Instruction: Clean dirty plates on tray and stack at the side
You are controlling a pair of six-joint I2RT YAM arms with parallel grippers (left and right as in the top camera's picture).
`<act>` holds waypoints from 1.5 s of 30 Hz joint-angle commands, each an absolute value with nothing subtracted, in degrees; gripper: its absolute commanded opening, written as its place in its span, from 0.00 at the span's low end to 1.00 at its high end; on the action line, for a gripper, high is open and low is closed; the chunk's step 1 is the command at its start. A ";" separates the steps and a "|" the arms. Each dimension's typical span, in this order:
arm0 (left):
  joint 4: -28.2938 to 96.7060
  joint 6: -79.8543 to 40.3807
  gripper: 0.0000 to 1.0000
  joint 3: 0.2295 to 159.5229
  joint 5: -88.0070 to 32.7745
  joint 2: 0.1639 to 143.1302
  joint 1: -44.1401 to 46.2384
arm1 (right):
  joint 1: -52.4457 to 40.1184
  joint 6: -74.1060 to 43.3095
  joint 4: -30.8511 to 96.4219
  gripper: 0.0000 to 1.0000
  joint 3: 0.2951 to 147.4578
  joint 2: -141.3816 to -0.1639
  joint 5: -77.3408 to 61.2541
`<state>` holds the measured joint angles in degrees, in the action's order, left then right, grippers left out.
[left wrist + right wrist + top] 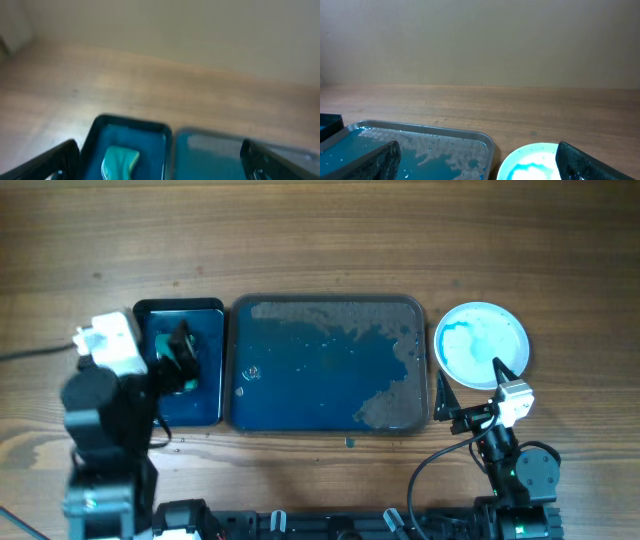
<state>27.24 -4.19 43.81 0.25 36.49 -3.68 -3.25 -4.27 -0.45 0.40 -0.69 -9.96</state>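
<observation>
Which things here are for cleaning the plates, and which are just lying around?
For the job: white plate with teal smears; big tray of foamy blue water; green sponge; small dark tray under it.
Just lying about: tiny teal speck just below the big tray.

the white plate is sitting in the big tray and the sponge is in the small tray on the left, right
Not quite. The overhead view shows the white plate on the table just right of the big tray, not in it. The sponge is in the small tray on the left.
</observation>
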 commanded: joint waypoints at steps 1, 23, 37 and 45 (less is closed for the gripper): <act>17.61 -4.69 1.00 31.51 2.94 27.16 0.45 | -3.49 -4.91 -0.60 1.00 0.30 -0.21 -8.88; 1.72 -1.69 1.00 0.32 2.81 0.16 -2.92 | -3.49 -4.91 -0.60 1.00 0.30 -0.21 -8.88; 3.92 -1.72 1.00 0.32 2.44 0.27 -2.90 | -3.49 -4.89 -0.60 1.00 0.30 -0.21 -8.88; 3.92 -1.72 1.00 0.32 2.44 0.27 -2.90 | -3.49 -4.89 -0.60 1.00 0.30 -0.21 -8.88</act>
<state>3.97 -2.79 0.58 2.24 0.78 -2.44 -3.25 -4.27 -0.43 0.38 -0.67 -9.96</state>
